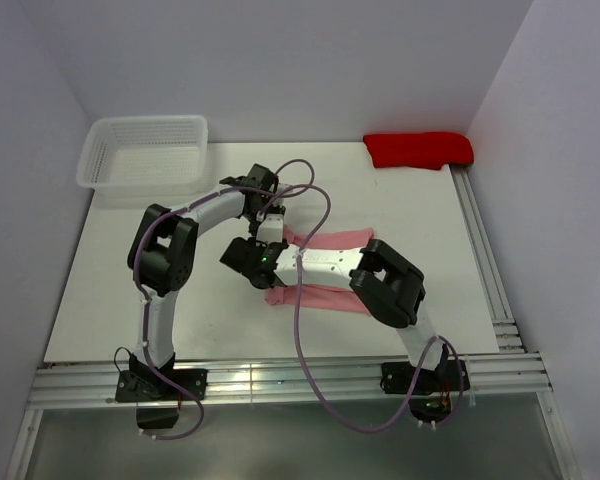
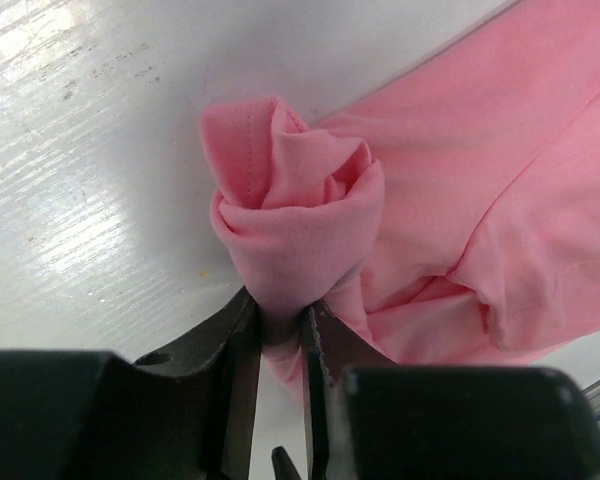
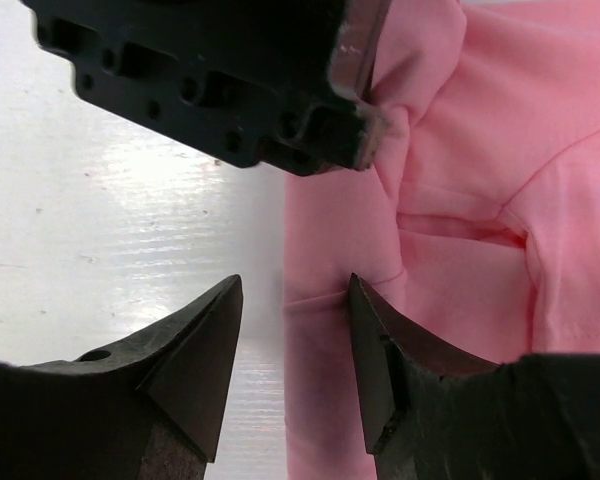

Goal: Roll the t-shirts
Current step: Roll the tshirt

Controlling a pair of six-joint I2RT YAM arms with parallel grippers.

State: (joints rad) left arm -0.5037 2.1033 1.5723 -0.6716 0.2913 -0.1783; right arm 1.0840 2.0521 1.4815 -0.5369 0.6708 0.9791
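Observation:
The salmon-pink t-shirt [image 1: 325,242] lies as a long folded strip in the middle of the white table, mostly under my right arm. Its left end is folded over into a small roll [image 2: 292,215]. My left gripper [image 2: 278,335] is shut on the base of that roll; in the top view it [image 1: 269,230] sits at the strip's left end. My right gripper [image 3: 292,300] is open and empty, its jaws straddling the shirt's [image 3: 450,210] straight left edge just below the left gripper's body [image 3: 210,80]. In the top view the right gripper [image 1: 242,260] is beside the left one.
A white mesh basket [image 1: 145,150] stands at the back left. A red folded cloth [image 1: 418,150] lies at the back right. Metal rails [image 1: 485,260] run along the table's right and near edges. Cables loop over the arms.

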